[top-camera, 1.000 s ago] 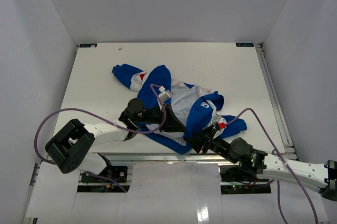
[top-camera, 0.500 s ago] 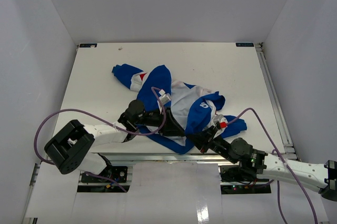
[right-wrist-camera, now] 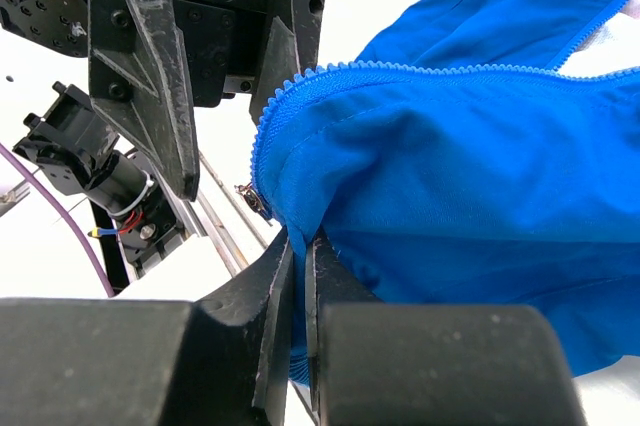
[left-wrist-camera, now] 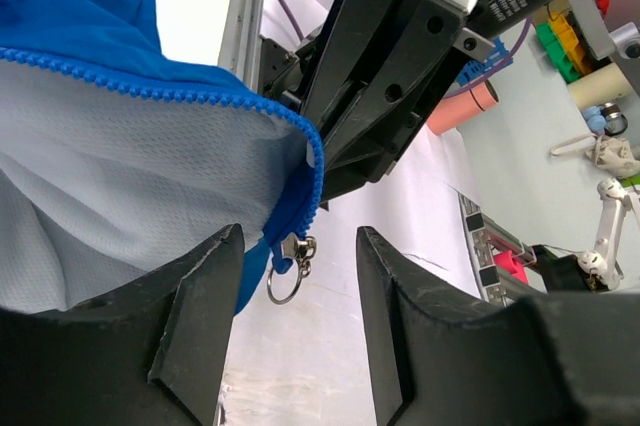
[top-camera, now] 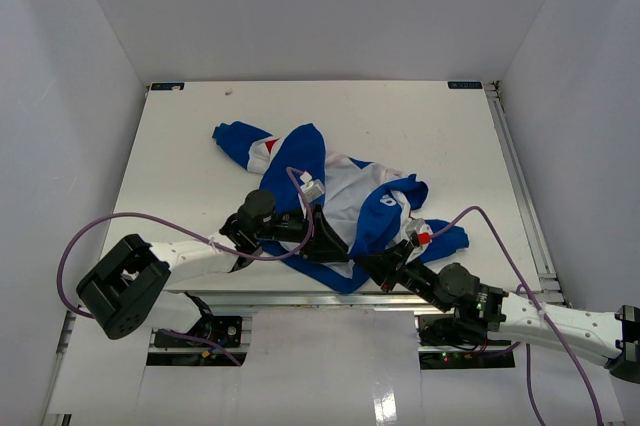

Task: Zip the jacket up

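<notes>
The jacket (top-camera: 335, 191) lies crumpled and unzipped at the table's near middle, royal blue with white panels. My left gripper (left-wrist-camera: 300, 236) is open at the bottom hem. The metal zipper pull with its ring (left-wrist-camera: 290, 268) hangs between the fingers, close to the left finger (left-wrist-camera: 200, 316), with nothing gripped. My right gripper (right-wrist-camera: 303, 241) is shut on the jacket's blue hem fabric (right-wrist-camera: 450, 186), just beside the zipper slider (right-wrist-camera: 257, 201). In the top view the left gripper (top-camera: 338, 248) and the right gripper (top-camera: 372, 266) face each other at the hem near the front edge.
The table's front edge and metal rail (top-camera: 300, 296) run right under both grippers. A sleeve (top-camera: 245, 141) stretches toward the back left. White walls enclose the table (top-camera: 420, 126) on three sides. A purple cable (top-camera: 150, 216) loops beside the left arm.
My left gripper's jaws have opened, letting go of the zipper pull. My right gripper's jaws have shut on the hem. Both arms stayed near the front edge.
</notes>
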